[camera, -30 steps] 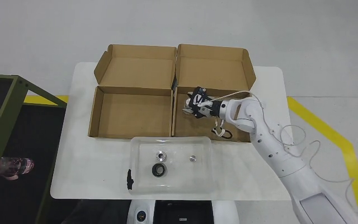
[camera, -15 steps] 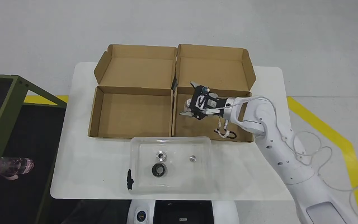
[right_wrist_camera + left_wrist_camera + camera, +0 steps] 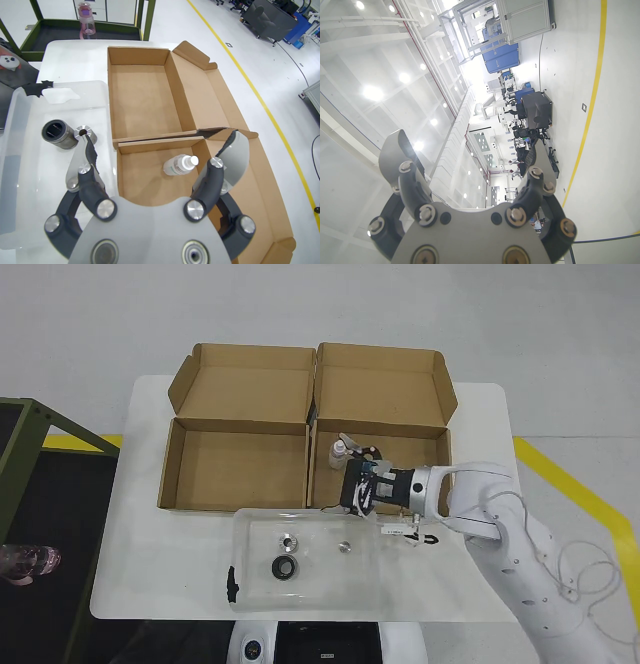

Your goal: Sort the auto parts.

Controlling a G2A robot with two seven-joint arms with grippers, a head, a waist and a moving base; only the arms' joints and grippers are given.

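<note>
Evidently the right hand (image 3: 347, 491) hangs empty, its fingers spread wide with nothing between them. It is above the near wall of the right box (image 3: 400, 464), at that box's 7 o'clock corner and just beside the clear bin (image 3: 250, 526). I judge this a halfway post between where parts are set down and where they are picked up, so either is close.

A bottle (image 3: 341, 448) lies on its side on the box floor near the 10 o'clock corner, at 12 o'clock from the hand and apart from it. In the right wrist view it shows between the two fingers but beyond them, untouched, and it looks already sorted. The left box (image 3: 235, 469) holds nothing.

Three parts lie in the bin, which stands on the white surface (image 3: 150, 514). A small silver part (image 3: 344, 546) is near, at 6 o'clock from the hand. Farther off, at 8 o'clock, are a silver collar (image 3: 289, 542) and a dark bearing (image 3: 286, 567) just beside it; whether they touch I cannot tell. Loose in a shallow open bin, they are probably meant for picking from above.

The left hand (image 3: 468, 140) is away from the parts, pointed up at the ceiling, its fingers likewise apart and empty.
</note>
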